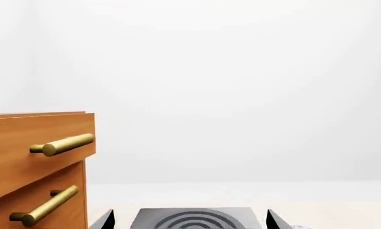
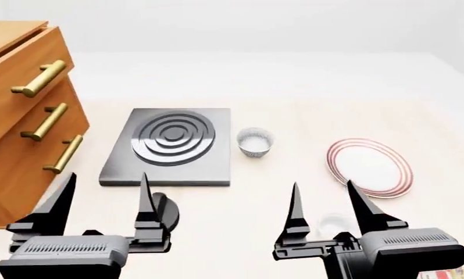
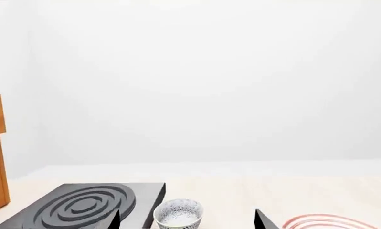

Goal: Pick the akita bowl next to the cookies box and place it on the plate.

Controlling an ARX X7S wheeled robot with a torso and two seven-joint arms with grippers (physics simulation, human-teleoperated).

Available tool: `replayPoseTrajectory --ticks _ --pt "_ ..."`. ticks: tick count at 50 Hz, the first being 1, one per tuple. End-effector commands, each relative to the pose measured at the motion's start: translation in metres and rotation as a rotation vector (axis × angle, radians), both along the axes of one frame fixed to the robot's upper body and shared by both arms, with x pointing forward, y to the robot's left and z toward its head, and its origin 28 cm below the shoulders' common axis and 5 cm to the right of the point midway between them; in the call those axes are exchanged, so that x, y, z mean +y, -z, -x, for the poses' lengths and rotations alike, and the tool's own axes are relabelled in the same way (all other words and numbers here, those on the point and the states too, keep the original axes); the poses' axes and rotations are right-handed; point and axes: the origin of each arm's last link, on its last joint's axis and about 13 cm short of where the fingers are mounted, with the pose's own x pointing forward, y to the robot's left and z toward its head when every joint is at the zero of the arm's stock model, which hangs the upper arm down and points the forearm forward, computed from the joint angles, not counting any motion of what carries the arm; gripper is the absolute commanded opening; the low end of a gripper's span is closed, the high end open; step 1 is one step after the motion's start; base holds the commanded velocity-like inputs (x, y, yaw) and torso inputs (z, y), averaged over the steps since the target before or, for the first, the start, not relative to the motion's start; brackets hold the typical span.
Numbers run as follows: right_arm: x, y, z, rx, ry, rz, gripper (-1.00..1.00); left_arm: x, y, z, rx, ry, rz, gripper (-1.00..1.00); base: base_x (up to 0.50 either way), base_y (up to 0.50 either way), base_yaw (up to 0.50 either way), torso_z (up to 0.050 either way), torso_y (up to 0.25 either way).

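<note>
One speckled akita bowl [image 2: 255, 141] [image 3: 177, 213] stands upright beside the black ringed slab, well left of the red-ringed plate [image 2: 369, 167] [image 3: 324, 222]. Only a red-and-white corner of the cookies box [image 2: 453, 274] shows, at the near right edge. A small pale bowl [image 2: 336, 222] sits close to that corner, seen between the right fingers from above; I cannot tell whether its outside is speckled. My right gripper [image 2: 322, 185] [image 3: 189, 220] is open and empty above the table. My left gripper [image 2: 106, 175] [image 1: 190, 222] is also open and empty, facing the slab.
A black square slab with raised rings [image 2: 170, 145] [image 1: 194, 218] lies centre-left. A wooden drawer cabinet with brass handles [image 2: 22, 110] [image 1: 37, 162] stands at the left. A dark rounded shape [image 2: 168, 210] shows behind the left gripper; what it is I cannot tell.
</note>
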Motion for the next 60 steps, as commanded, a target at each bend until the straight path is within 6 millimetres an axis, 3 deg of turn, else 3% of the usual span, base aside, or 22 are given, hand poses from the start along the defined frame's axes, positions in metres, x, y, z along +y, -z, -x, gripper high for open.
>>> replayPoseTrajectory --ticks 1,60 --pt "-0.0002 -0.0003 0.0002 -0.002 -0.007 0.001 1.00 -0.0005 0.0001 0.0002 0.000 0.004 0.001 1.00 0.00 -0.50 0.00 0.000 0.000" --pt "0.0003 0.0001 0.0007 -0.004 -0.010 -0.008 1.00 -0.0021 -0.0022 0.0021 -0.002 0.012 -0.002 1.00 0.00 -0.50 0.00 0.000 0.000"
